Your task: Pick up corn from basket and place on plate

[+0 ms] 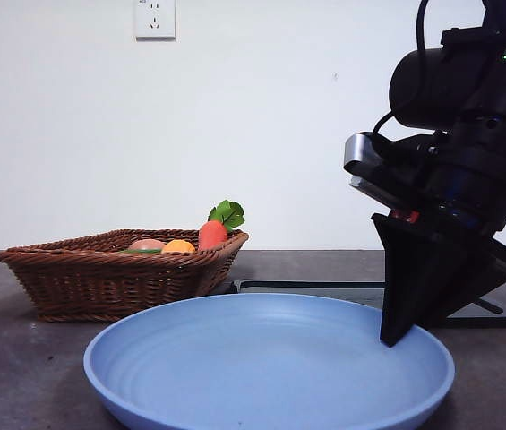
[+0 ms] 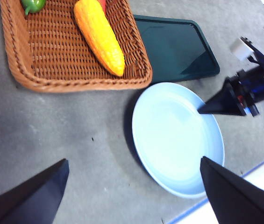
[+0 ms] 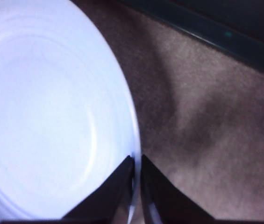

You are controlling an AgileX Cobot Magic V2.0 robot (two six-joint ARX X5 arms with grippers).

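Corn [image 2: 99, 36]: lies loose in the basket [image 2: 26, 77], slantwise, tapered end toward the basket's corner nearest the plate; a red piece touches its other end
Basket: on the desk [image 2: 66, 126] just beside the plate, with a green piece [image 2: 32, 4] and a carrot-like piece [image 1: 212, 233] also inside
Plate [image 2: 169, 135]: bare, light blue, beside a flat black tray [image 2: 174, 46]
Right claw [image 3: 135, 175]: jaws pinched onto the plate's rim on the side away from the basket, apparently to lift it
Left claw [image 2: 134, 196]: jaws wide apart, holding nothing, high over the desk, well clear of the corn
Step in hand: the pick of the plate is under way; corn not yet grasped
Next move: likely the left claw goes over the basket, turns its jaws across the cob's width, and descends on its middle; the glossy cob may slip, so a centred grip matters
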